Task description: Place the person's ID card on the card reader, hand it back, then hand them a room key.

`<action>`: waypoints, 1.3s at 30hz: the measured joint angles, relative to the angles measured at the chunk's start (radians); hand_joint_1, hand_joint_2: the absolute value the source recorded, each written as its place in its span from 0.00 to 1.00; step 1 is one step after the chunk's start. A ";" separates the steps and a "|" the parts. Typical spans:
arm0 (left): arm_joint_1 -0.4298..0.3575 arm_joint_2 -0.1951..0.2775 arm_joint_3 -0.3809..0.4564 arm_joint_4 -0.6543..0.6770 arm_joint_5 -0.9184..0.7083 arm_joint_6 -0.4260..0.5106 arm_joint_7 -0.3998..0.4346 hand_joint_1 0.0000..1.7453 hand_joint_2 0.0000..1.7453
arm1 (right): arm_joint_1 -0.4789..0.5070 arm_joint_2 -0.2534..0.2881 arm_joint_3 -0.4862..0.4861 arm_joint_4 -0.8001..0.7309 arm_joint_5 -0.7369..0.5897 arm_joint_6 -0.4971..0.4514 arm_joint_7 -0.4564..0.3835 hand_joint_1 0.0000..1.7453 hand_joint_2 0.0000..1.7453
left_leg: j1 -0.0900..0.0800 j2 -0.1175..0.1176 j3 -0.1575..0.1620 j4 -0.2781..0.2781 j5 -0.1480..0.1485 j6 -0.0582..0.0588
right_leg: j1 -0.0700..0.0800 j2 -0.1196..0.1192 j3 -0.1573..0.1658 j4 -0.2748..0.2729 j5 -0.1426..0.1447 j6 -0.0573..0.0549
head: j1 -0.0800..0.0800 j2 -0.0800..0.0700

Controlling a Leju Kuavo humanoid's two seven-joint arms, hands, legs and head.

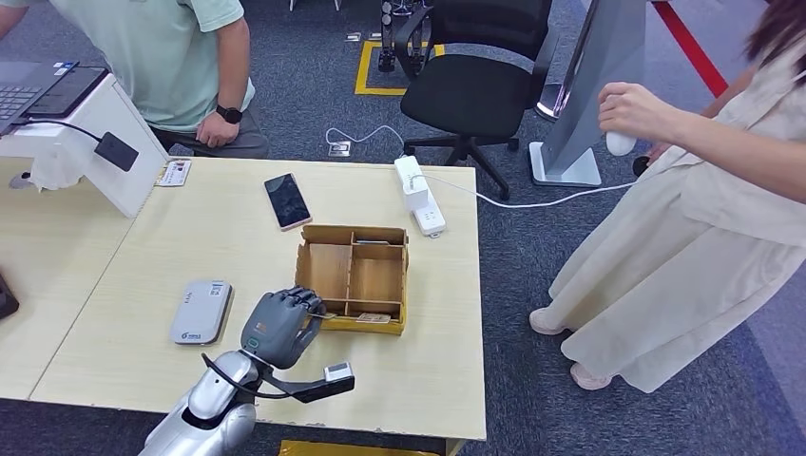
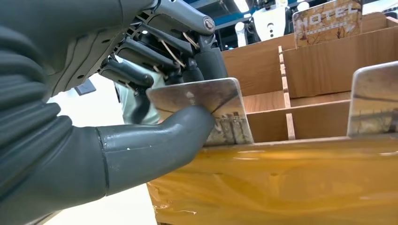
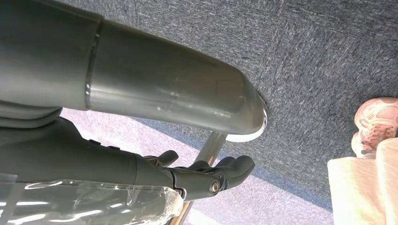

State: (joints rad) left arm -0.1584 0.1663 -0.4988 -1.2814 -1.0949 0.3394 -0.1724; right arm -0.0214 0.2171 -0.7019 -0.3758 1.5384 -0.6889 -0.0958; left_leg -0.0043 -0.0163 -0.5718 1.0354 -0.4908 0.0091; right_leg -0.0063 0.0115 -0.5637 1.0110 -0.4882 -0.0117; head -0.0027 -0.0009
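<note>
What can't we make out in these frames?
- Head view: the left hand covers its own grip at the cardboard box; the left wrist view shows the thumb pressing a room key.
- Head view: print on the ID card and card reader is too small.
- Right wrist view: the thumb blocks much of the floor.
</note>
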 joint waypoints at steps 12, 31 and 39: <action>-0.001 -0.001 0.000 0.000 -0.013 0.040 0.000 1.00 1.00 | 0.000 0.000 0.000 0.000 0.003 0.000 0.011 0.00 0.00 | 0.000 0.000 0.000 0.000 0.000 0.000 | 0.000 0.000 0.000 0.000 0.000 0.000 | 0.000 0.000; -0.123 -0.006 0.053 -0.069 0.143 0.083 -0.017 1.00 1.00 | 0.008 -0.004 0.015 0.000 0.024 0.000 0.043 0.00 0.00 | 0.000 0.000 0.000 0.000 0.000 0.000 | 0.000 0.000 0.000 0.000 0.000 0.000 | 0.000 0.000; -0.194 -0.021 0.086 -0.069 0.182 0.083 -0.019 1.00 1.00 | 0.006 -0.009 0.031 0.001 0.027 0.000 0.050 0.00 0.00 | 0.000 0.000 0.000 0.000 0.000 0.000 | 0.000 0.000 0.000 0.000 0.000 0.000 | 0.000 0.000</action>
State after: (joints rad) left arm -0.3527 0.1458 -0.4130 -1.3504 -0.9133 0.4227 -0.1918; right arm -0.0151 0.2079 -0.6704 -0.3750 1.5653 -0.6889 -0.0461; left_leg -0.0043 -0.0164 -0.5718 1.0356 -0.4907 0.0091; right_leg -0.0063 0.0115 -0.5636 1.0111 -0.4879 -0.0118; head -0.0028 -0.0011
